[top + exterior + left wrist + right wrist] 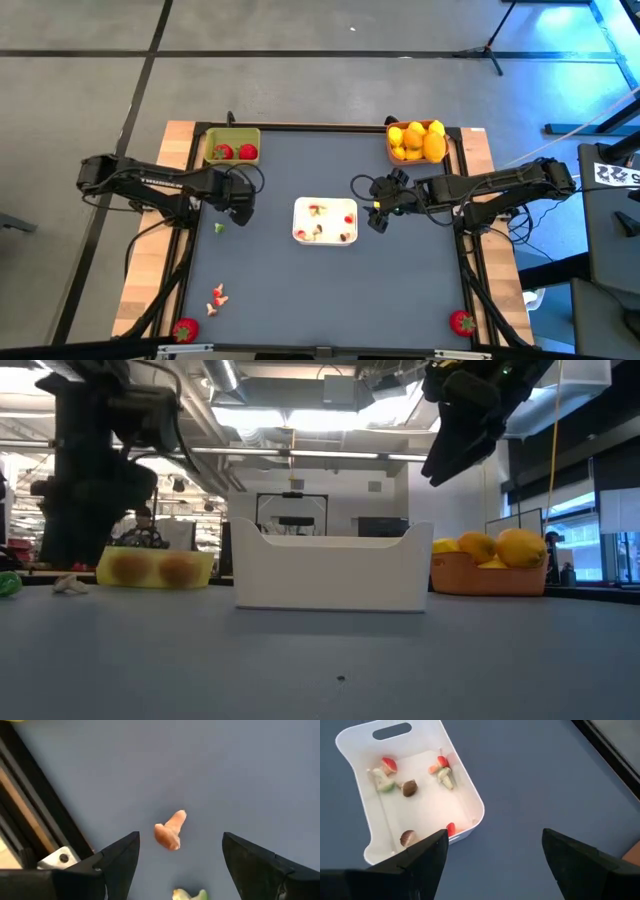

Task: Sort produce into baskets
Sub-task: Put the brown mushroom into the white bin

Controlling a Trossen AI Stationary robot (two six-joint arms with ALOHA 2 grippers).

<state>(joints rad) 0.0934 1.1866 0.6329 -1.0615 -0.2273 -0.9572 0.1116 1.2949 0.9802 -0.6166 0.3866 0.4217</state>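
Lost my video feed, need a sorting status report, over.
Left gripper open, empty, beside the green basket. Right gripper open, empty, beside the white tray. Two strawberries unsorted at the near edge. Nothing blocking.

Two dark jointed arms, seemingly cabled, each ending in a black gripper point(240, 207).

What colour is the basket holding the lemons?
Orange; the basket with the lemons shows best in the high view.

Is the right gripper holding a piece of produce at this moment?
No: in the right wrist view the right gripper is open, with only bare table between its fingers, beside the white tray.
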